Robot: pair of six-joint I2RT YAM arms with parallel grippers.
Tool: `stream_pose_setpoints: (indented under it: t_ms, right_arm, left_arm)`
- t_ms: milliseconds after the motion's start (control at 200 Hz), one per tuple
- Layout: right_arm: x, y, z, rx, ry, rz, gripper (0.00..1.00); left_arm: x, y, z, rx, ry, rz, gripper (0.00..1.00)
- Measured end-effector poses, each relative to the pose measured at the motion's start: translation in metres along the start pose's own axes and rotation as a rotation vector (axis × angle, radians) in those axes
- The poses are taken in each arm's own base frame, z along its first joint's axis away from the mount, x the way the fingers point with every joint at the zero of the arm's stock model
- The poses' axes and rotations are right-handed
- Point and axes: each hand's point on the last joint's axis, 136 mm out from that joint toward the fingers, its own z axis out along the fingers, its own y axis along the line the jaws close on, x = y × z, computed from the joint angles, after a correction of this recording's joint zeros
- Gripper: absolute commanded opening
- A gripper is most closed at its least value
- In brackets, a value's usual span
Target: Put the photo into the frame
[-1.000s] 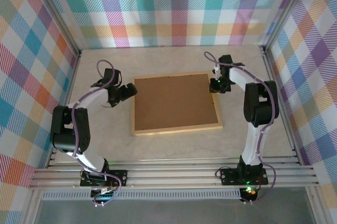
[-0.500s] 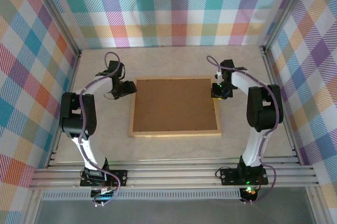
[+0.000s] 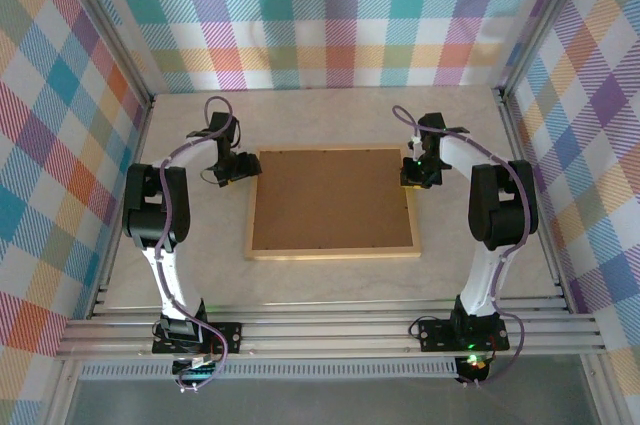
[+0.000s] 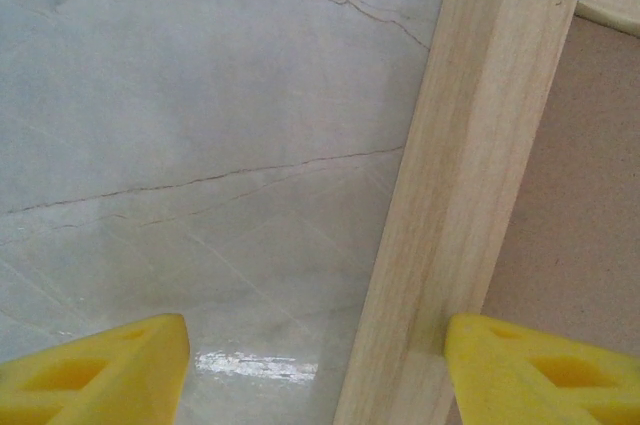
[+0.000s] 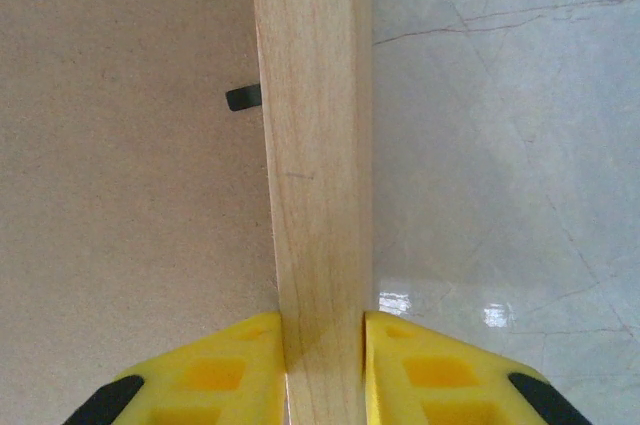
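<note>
The frame [image 3: 330, 251] is laid flat in the middle of the desk [image 3: 330, 120] with its back turned up. The brown backing board [image 3: 330, 197] is seen inside the wood. The frame is no longer crooked, as it was a second ago. Its sides are now lined up straight with the desk.

The right gripper [image 5: 322, 330] is clamped on the frame's right bar, close to the far right corner, with one finger pressed on each side of the wood. A small black clip [image 5: 243, 98] is seen just ahead of it, at the inner edge of that bar, over the board.

The left gripper [image 4: 316, 335] is now brought up to the frame's left bar, near the far left corner. Its jaws are pulled in from their widest but are apart. One finger is over the bare desk outside the bar, and the other is at the bar's inner edge. Nothing is held by it.

The frame is judged to be squared up and held steady so its back can be worked on. Whether the photo is already under the board cannot be told.
</note>
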Motion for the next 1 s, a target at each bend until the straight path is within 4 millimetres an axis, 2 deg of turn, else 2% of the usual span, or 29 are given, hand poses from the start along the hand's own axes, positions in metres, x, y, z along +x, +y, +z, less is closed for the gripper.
stream_pose_setpoints:
  t_ms: [690,1000]
  right_arm:
    - [0.000,0.000,0.000,0.001,0.002,0.005,0.26]
    - [0.002,-0.005,-0.001,0.010,0.010,0.018,0.26]
  left_arm:
    - [0.006,-0.006,0.004,0.015,-0.016,-0.032,0.71]
    - [0.010,-0.020,0.007,-0.032,-0.042,-0.007,0.72]
